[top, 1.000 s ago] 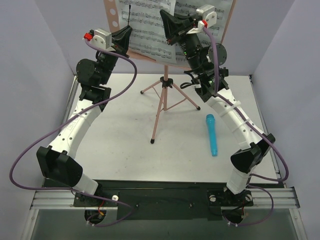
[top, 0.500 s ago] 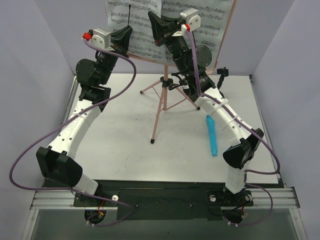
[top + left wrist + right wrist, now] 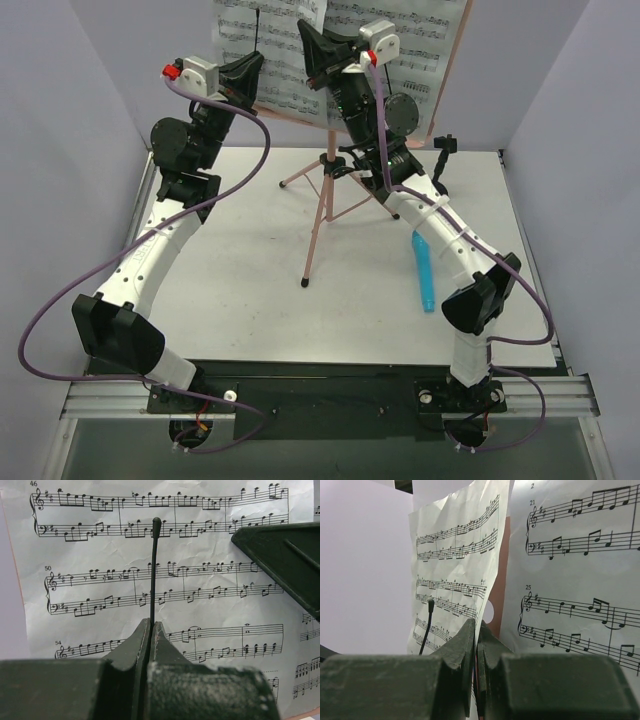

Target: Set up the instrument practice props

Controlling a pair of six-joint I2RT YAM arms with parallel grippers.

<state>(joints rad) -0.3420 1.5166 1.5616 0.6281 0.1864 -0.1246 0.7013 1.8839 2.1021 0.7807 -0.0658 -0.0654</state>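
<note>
The pink music stand (image 3: 319, 215) is at the back middle of the counter (image 3: 220, 280), with its tripod feet spread and its tray raised high. Two sheets of music lean on the tray, and the left page (image 3: 285, 70) sits beside the right page (image 3: 432, 30).

The left tool (image 3: 255, 62) is up at the lower left of the tray. In its wrist view the left tool (image 3: 152, 627) is pinched narrow on a thin black rod (image 3: 154, 570), which stands upright across the printed staves.

The right tool (image 3: 308, 35) reaches to the inner edge of the left page. In its own view, the right tool (image 3: 476, 627) has its fingers pressed together, apparently with the inner edge of that page between them. The contact itself is partly hidden. The page bows forward, away from the tray.

The blue microphone (image 3: 425, 270) lies flat on the counter at the right, beside the right arm. The black mic stand (image 3: 441, 160) is upright near the back right corner, well apart from the microphone.
</note>
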